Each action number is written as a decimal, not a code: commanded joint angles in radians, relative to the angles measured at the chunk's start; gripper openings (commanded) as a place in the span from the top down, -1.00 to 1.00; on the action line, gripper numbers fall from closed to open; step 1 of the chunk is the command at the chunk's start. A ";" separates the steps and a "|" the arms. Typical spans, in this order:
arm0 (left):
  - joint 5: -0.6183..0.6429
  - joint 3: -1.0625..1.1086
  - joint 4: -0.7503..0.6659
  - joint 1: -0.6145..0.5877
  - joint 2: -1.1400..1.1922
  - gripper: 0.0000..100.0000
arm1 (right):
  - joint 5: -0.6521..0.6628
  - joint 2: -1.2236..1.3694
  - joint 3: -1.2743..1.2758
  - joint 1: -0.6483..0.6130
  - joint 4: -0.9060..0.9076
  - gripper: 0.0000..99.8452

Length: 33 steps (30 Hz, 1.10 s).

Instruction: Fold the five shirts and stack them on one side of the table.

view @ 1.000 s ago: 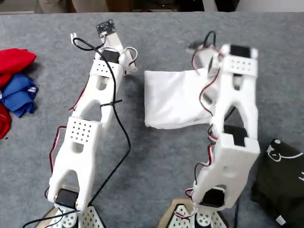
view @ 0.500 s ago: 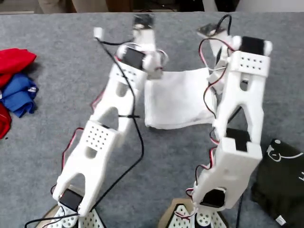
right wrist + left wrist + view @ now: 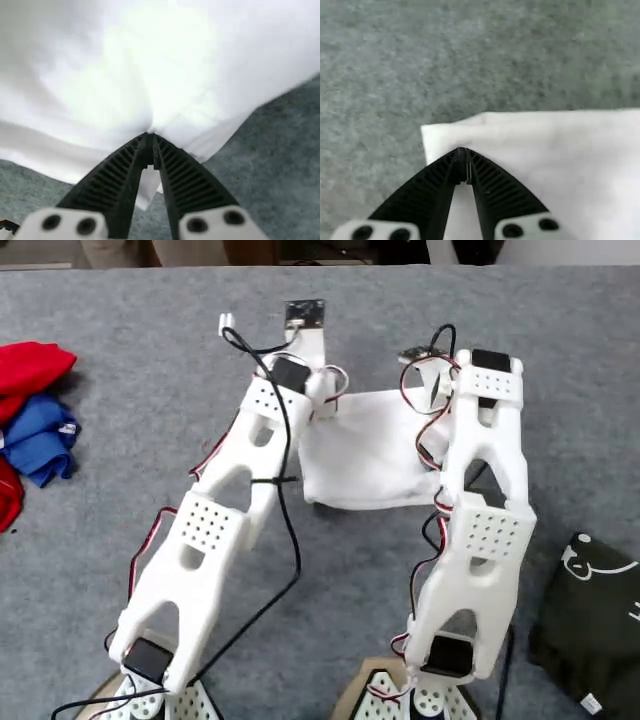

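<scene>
Where grey table [image 3: 80,540] spreads, left hand [image 3: 465,169] and right hand [image 3: 151,147] press on white shirt [image 3: 370,455].

left tool [image 3: 465,169] swung over, onto white shirt [image 3: 560,150]

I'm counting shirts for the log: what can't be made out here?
Red cloth shirt and blue cloth shirt: cut off by the high view's left edge.
Black cloth shirt: cut off at its right edge.
Folded white cloth shirt: far corners hidden under the left arm and right arm, high view.
</scene>
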 commanded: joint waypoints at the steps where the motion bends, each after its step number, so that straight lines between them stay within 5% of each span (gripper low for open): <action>1: -0.011 -0.002 -0.020 -0.029 -0.001 0.96 | -0.009 0.005 -0.025 0.007 -0.003 0.99; 11: -0.009 -0.005 -0.008 -0.055 -0.002 0.96 | -0.011 -0.021 -0.317 0.010 0.210 0.99; 21: -0.006 -0.307 0.407 0.017 -0.205 0.96 | -0.043 -0.189 -0.260 -0.039 0.146 0.99; 33: 0.091 0.315 0.400 0.153 -0.501 0.96 | 0.046 -0.073 -0.274 -0.051 -0.169 0.99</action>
